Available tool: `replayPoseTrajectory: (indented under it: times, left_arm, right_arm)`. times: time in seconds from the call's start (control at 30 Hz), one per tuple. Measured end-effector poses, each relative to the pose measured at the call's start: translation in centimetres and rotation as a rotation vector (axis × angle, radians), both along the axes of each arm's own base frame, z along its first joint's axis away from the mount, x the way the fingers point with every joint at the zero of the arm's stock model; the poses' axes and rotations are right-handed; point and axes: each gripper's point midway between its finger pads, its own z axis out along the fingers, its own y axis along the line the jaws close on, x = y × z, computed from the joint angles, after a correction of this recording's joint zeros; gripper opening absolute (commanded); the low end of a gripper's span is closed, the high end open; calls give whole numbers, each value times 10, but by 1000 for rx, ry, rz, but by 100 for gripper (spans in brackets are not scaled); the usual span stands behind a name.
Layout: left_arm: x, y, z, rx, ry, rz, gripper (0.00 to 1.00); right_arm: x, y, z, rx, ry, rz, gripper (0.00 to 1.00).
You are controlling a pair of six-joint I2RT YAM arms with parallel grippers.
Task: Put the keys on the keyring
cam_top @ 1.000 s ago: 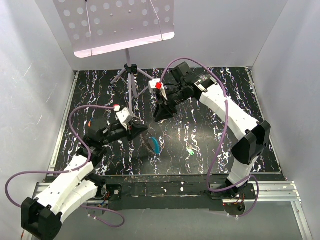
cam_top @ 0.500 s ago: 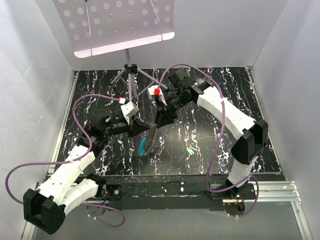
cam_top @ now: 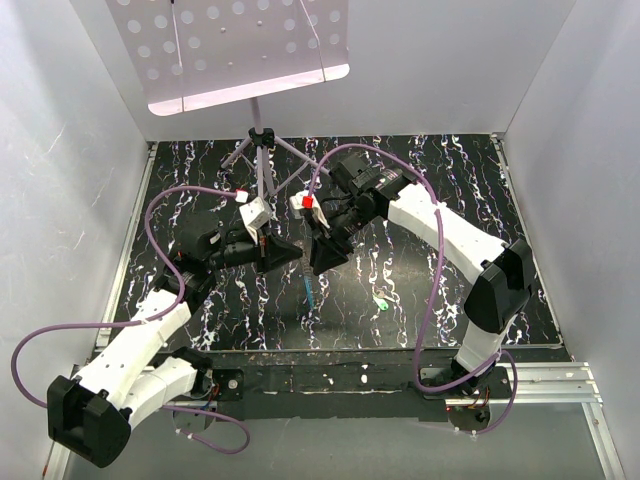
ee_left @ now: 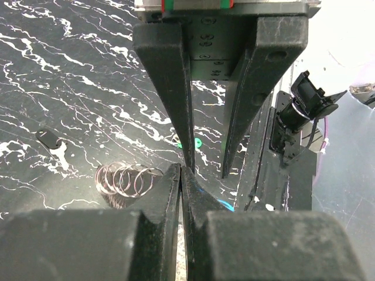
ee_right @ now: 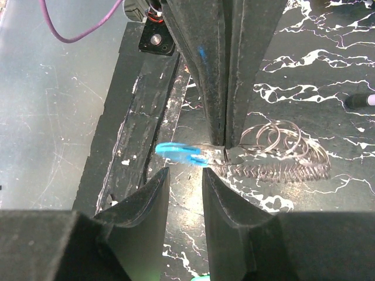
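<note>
Fingers (ee_left: 164,196) of the left gripper (ee_left: 181,174) are pressed flat together, no gap. They look pinched on the thin silvery-grey wire keyring (ee_right: 270,139) right at the tips. In both wrist views the loop is a smear of overlapping silver circles to one side of the tips, more of the coiled wire under it. The keyring's light-blue tag (ee_right: 179,152) sticks out on the other side and is blurred. The exact pinch point is hidden by the fingers.

The right gripper (ee_right: 184,175) faces it tip to tip. Its jaws stand partly apart with nothing between them, and the blue tag is just beyond its tips.

In the overhead view the arm bases sit on a grey metal rail (cam_top: 560,375) at the bottom of the frame. The tiny key with a bright green plastic head (cam_top: 382,302) is next, lower right of centre. It lies flat on the black white-veined tabletop (cam_top: 430,200), near the grippers but touching neither.

Both grippers meet about mid-frame, with the keyring hanging just below and between them.

A small black tab (ee_left: 47,137) lies on the table at the left of the left wrist view.

Further back, top centre, is a purple tripod stand (cam_top: 262,150). A white perforated sheet (cam_top: 235,45) sits on top of it.
</note>
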Motion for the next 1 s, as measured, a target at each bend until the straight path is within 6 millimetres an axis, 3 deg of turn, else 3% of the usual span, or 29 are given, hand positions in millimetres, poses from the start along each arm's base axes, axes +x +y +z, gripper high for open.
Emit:
replayPoseTrajectory:
  times: [0.43, 0.73, 1.0]
  left_arm:
    - [-1, -3, 5, -30, 14, -11, 0]
    - [-3, -4, 1, -33, 33, -20, 0]
    - [-2, -5, 0, -38, 47, -25, 0]
  right_arm:
    - [0, 0, 2, 4, -4, 0, 37]
    - [9, 4, 21, 45, -50, -10, 37]
    - [11, 4, 22, 48, -56, -12, 37]
